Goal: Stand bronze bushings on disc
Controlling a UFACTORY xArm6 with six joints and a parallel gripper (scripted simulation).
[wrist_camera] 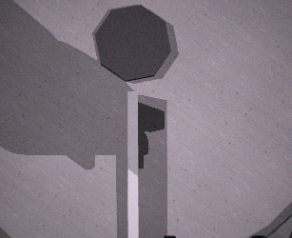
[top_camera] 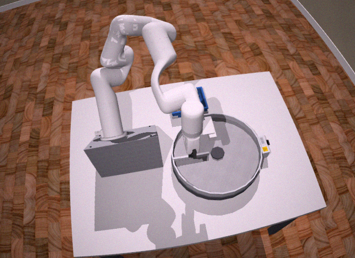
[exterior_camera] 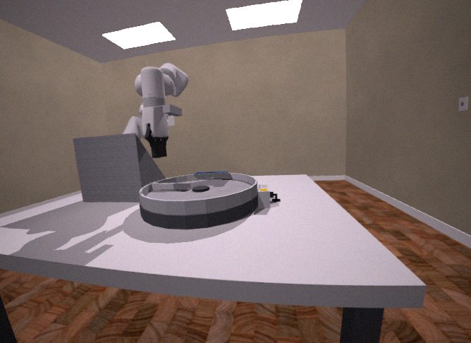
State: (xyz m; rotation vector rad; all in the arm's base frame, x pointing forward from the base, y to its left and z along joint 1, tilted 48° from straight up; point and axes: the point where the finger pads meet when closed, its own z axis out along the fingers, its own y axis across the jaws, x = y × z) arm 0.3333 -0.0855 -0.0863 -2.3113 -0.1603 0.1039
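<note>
The round grey turntable has a flat disc (top_camera: 220,169) and a dark many-sided hub (top_camera: 217,153) at its centre; the hub also shows in the wrist view (wrist_camera: 132,43). My gripper (top_camera: 194,154) hangs well above the disc, just left of the hub, as the side view (exterior_camera: 158,153) shows. Its fingers stand partly open with nothing between them. The blue crate (top_camera: 202,99) lies behind the turntable, mostly hidden by my arm. No bronze or steel bushing shows in any view.
A thin upright fence (wrist_camera: 146,167) runs from the rim toward the hub, right below my gripper. A raised rim (top_camera: 246,180) rings the disc. The arm's grey base box (top_camera: 123,153) stands left of the turntable. A small control box (top_camera: 265,146) sits at its right.
</note>
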